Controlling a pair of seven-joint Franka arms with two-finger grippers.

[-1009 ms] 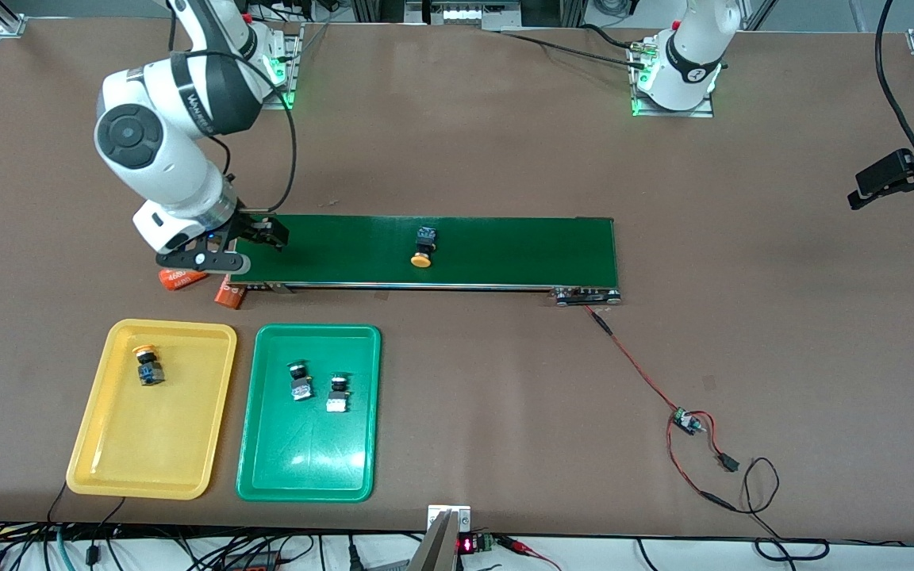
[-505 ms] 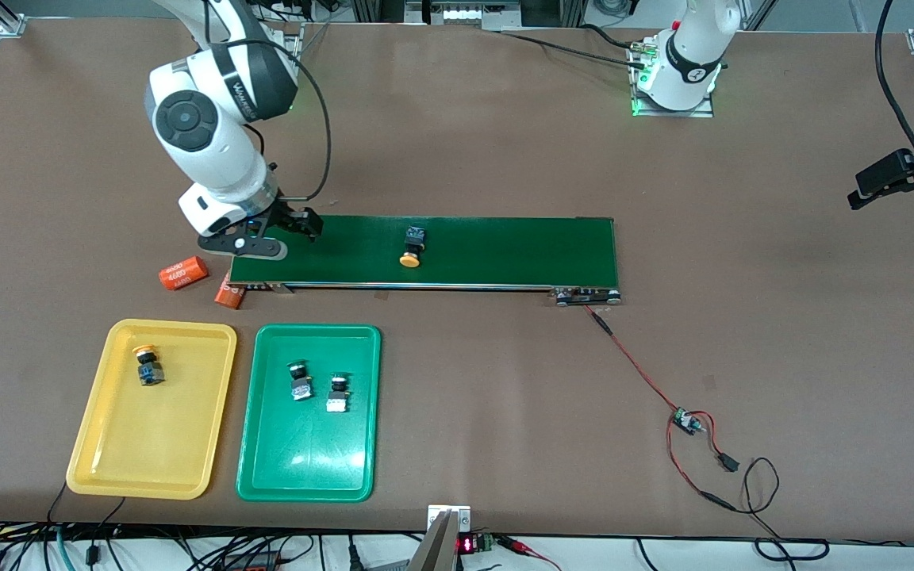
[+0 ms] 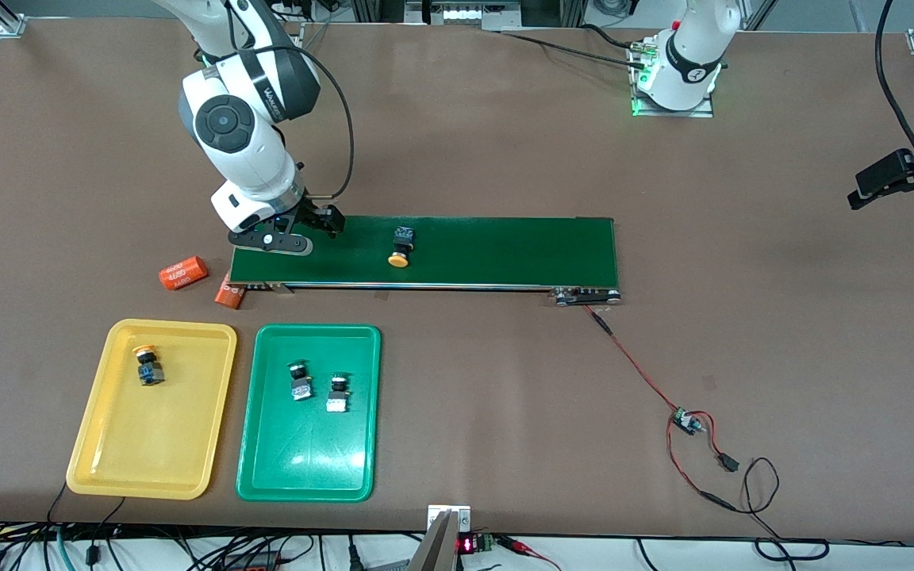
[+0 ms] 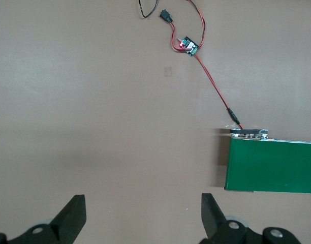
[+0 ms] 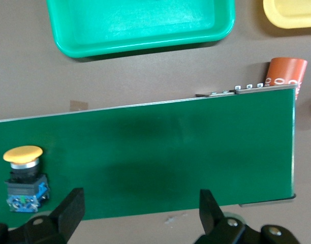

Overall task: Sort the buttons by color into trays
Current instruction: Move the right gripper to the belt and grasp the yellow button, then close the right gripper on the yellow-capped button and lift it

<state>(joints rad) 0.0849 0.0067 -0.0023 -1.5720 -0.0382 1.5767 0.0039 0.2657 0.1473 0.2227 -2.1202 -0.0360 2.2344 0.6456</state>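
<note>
Front view: we have the right claw [image 3: 304, 235] wide and empty at the belt's [image 3: 505, 250] left end; the last yellow button [image 3: 401, 247] lies at frame centre, yellow tray [image 3: 100, 444] lower left.

Left wrist view: left claw [image 4: 140, 219] wide, waiting over bare surface [image 4: 94, 101].

Right wrist view: we should centre over the button's body [image 5: 26, 190], straddle it, then close.

I count four buttons: two yellow-capped, one [image 3: 400, 247] on the belt [image 3: 505, 250] and one [image 3: 147, 363] in a tray, plus two green-capped [image 3: 299, 381] [image 3: 337, 393]. There are two trays, one yellow [image 3: 108, 468] and one green [image 3: 306, 468]. Two orange cylinders [image 3: 182, 273] [image 3: 229, 295] lie by my one belt.
</note>
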